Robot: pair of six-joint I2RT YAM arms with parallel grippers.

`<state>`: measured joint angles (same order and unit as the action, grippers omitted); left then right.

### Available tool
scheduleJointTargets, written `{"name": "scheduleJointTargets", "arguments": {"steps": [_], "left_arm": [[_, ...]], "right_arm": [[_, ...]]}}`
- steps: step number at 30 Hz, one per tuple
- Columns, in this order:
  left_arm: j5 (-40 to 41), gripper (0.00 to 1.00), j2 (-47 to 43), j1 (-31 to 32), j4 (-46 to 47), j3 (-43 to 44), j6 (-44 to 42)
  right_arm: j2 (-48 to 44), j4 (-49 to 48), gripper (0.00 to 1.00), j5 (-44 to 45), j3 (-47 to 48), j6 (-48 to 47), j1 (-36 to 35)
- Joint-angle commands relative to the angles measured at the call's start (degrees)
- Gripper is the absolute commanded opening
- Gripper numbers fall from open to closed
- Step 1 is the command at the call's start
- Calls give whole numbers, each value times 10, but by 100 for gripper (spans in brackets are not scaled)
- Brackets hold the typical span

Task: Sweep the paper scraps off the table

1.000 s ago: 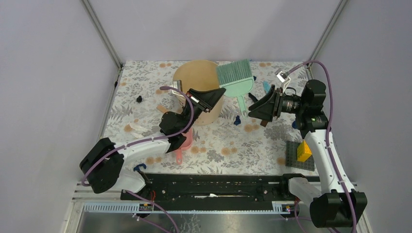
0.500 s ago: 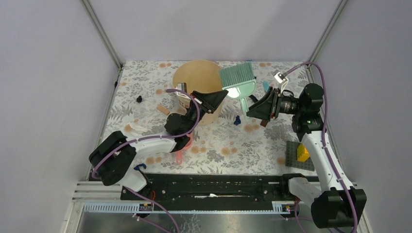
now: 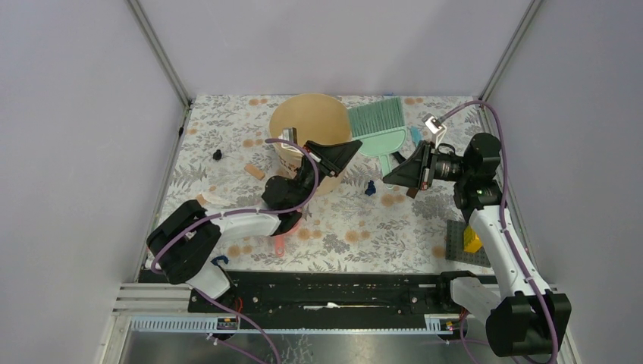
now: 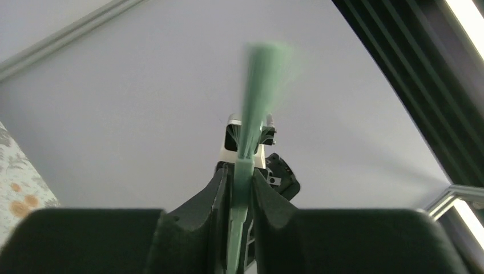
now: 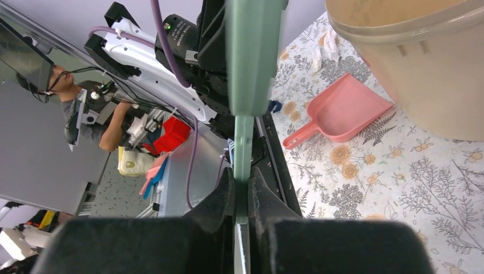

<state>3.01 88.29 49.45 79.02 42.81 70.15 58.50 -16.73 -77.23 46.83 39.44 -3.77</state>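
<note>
**Both grippers on the green brush, scraps lying on the cloth**

The large flat table, covered in white cloth printed with grey leaves and orange flowers, bears the tiny dark paper scraps. A black one lies far left. A dark blue one lies near the middle, just right of the bucket. A bluish strip lies far right, beside the brush head.

A small brown rectangular block lies right of the black scrap. Nearer, the pink plastic dustpan rests flat on the cloth, mostly hidden under the left arm from above. In the right wrist view its scoop shows plain pink.

The round tan plastic bucket stands upright at the far middle, its inside showing plain tan from above.

The left gripper reaches past the bucket's right side. Its fingers are opening around the mint-green plastic hand brush, which is held off the table with its bristles pointing far.

The right gripper meets the brush from the right, fingers clamped tight on the thin handle.

At the near right, a dark grey studded baseplate carries a yellow toy brick.
</note>
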Motion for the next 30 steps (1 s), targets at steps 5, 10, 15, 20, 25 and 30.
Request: {"name": "scheduleJointTargets", "arguments": {"steps": [5, 10, 15, 20, 25, 30], "left_arm": [[-66, 60, -109, 2, -210, 22, -150], [-44, 72, -237, 9, -528, 57, -373], [-4, 75, -308, 11, -816, 130, -544], [-52, 75, -350, 10, -903, 162, -650], [-99, 76, -353, 10, -882, 164, -708], [-200, 76, -300, 13, -864, 191, -728]], "right_arm": [[1, 125, 0, -47, 53, -154, -7], [57, 541, 0, 43, 183, -517, -15], [150, 801, 0, 172, 279, -760, -47], [155, 886, 0, 292, 290, -854, -103], [148, 941, 0, 318, 289, -888, -170], [151, 959, 0, 320, 285, -881, -214]]}}
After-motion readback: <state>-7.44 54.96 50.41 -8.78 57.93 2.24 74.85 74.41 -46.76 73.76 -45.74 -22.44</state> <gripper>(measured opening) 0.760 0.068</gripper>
